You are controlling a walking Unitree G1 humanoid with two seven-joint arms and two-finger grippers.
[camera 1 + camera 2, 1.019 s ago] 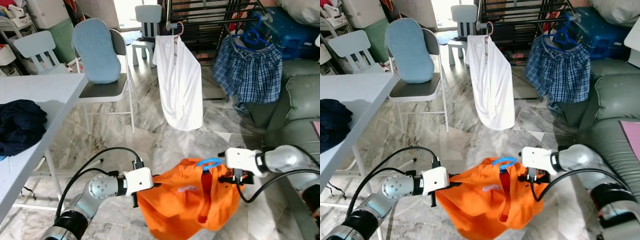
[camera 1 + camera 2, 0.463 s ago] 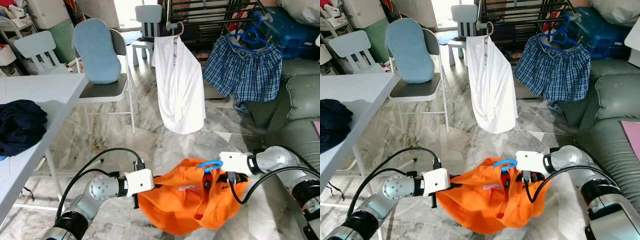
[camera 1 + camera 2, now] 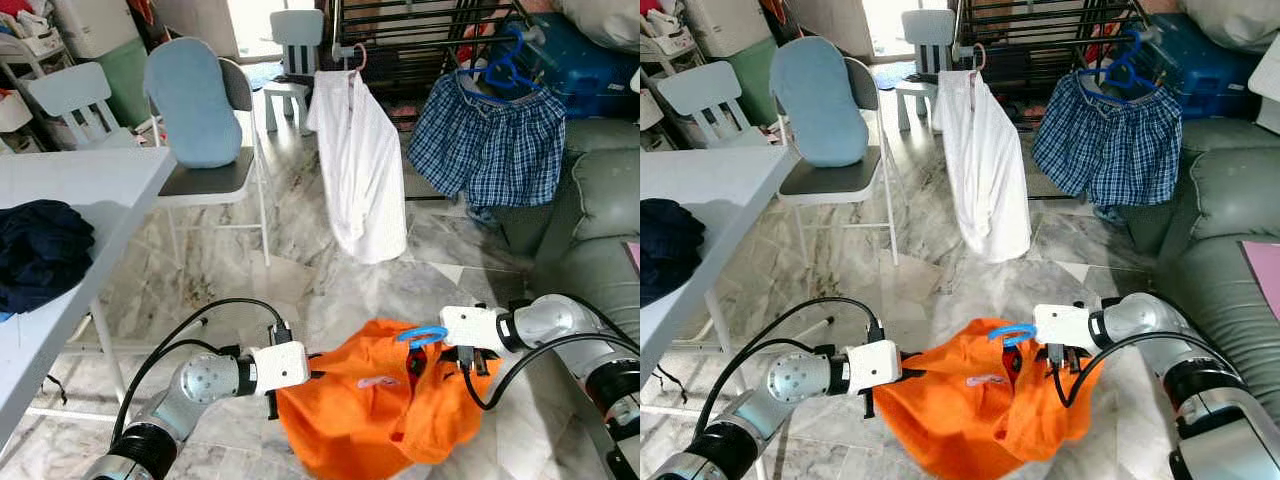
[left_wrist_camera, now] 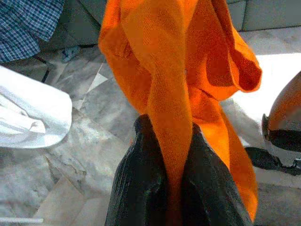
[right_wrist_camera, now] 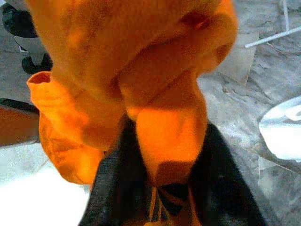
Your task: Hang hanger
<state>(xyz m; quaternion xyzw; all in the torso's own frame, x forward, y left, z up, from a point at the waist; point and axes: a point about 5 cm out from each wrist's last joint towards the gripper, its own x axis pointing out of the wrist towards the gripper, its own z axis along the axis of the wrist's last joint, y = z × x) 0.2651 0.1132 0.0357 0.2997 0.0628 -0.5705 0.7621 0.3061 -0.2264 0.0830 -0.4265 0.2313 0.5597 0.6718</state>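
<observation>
An orange shirt [image 3: 375, 405] hangs low between my two arms, above the marble floor. A blue hanger [image 3: 421, 334] pokes its hook out of the shirt's top near my right hand. My left gripper [image 3: 285, 388] is shut on the shirt's left edge; in the left wrist view the orange cloth [image 4: 171, 141] is pinched between the black fingers [image 4: 136, 188]. My right gripper [image 3: 470, 362] is shut on the shirt's right side, with cloth [image 5: 171, 136] bunched between its fingers [image 5: 113, 188]. A black drying rack [image 3: 420, 45] stands at the back.
On the rack hang a white shirt [image 3: 360, 165] and blue plaid shorts [image 3: 490, 135] on a blue hanger. A folding chair [image 3: 205, 130] with a blue cushion stands left of them. A white table [image 3: 60, 200] with dark clothes is at left, a grey sofa [image 3: 600, 200] at right.
The orange shirt has sagged and bunched lower between the grippers. The white shirt and plaid shorts on the rack swing slightly. Both grippers keep their hold.
</observation>
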